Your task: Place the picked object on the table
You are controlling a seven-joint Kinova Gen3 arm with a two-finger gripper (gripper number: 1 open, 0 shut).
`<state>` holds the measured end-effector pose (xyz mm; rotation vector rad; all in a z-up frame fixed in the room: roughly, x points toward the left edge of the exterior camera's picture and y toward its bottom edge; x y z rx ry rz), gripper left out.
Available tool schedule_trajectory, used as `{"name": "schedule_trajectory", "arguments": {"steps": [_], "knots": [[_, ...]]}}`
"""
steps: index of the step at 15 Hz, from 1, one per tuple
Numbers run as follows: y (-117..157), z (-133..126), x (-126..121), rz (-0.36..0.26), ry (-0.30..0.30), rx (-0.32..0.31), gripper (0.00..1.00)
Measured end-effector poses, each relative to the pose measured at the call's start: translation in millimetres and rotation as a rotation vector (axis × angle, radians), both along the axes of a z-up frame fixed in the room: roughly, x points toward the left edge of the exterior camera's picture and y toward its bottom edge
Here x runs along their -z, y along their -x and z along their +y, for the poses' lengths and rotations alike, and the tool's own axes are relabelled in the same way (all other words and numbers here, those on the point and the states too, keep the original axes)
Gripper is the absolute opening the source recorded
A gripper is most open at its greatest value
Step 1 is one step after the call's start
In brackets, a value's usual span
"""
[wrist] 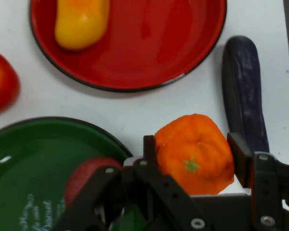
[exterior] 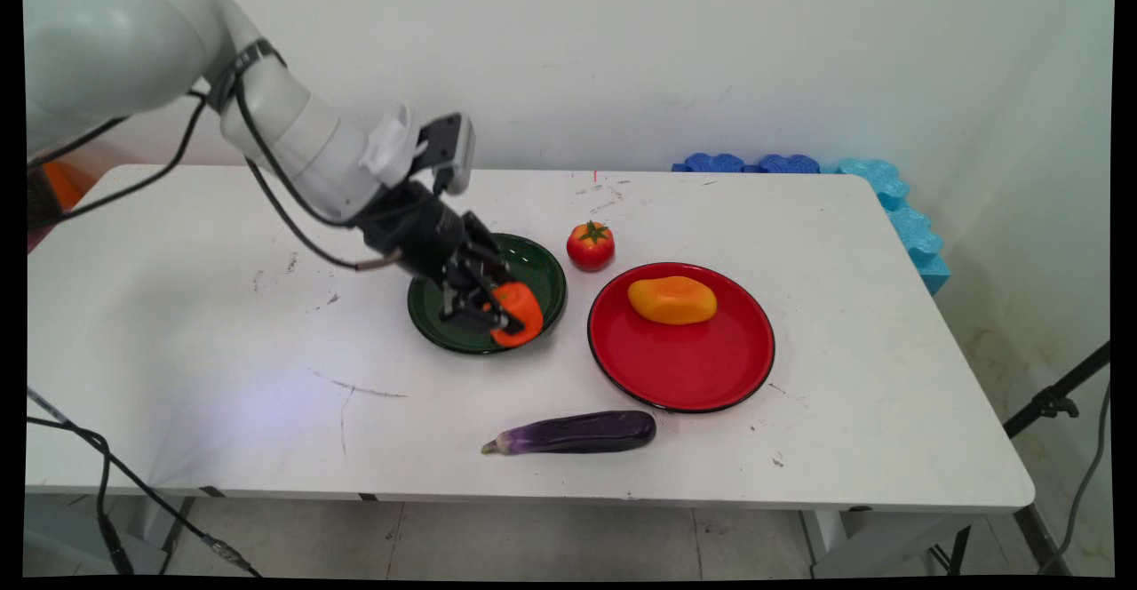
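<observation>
Eggplant [exterior: 577, 433] lies nearest; gripper [exterior: 497, 310] clamps orange mandarin-like fruit beside green plate [exterior: 540, 275].

Bright even light; soft shadows; glare on red plate [wrist: 149, 43]; hand view's near foreground soft.

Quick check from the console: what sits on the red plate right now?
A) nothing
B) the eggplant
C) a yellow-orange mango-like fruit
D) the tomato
C: the yellow-orange fruit lies on the far part of the red plate, while the tomato and eggplant rest on the table beside it.
</observation>
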<state>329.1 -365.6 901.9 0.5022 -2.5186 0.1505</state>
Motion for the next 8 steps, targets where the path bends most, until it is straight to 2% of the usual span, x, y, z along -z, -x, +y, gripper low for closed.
{"name": "schedule_trajectory", "arguments": {"steps": [3, 8], "knots": [[5, 8, 20, -0.007, -0.01, -0.002, 0.0], [14, 7, 51, -0.005, -0.013, -0.023, 0.0]]}}
